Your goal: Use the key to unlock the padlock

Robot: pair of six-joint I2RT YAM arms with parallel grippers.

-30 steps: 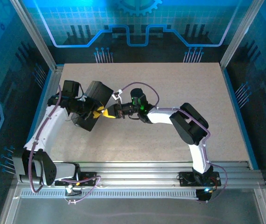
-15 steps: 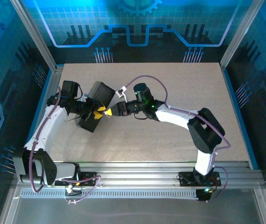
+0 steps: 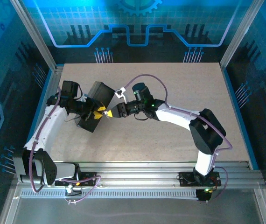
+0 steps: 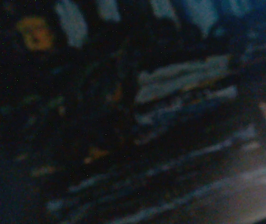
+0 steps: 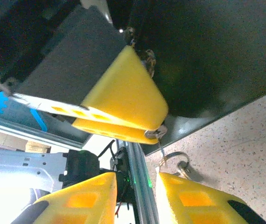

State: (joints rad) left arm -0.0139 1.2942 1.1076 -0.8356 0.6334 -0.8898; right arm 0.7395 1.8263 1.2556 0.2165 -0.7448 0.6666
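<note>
**Right end effector closing on the key at the padlock**

In the top view we are seeing the right arm drawn slightly further back than a second ago. Its right end effector (image 3: 111,112) is meeting the left end effector (image 3: 98,112) beside the dark box (image 3: 94,95), left of centre on the table (image 3: 179,84).

The right wrist view is adding detail: mid-frame, the left's yellow fingers (image 5: 123,98) are narrowly pinching the padlock (image 5: 154,133), with the key (image 5: 162,150) hanging below. The right's fingers (image 5: 193,198) are standing apart at the bottom edge, gripping nothing.

We are judging the key seated but unturned. The left wrist view is dark and blurred.
</note>
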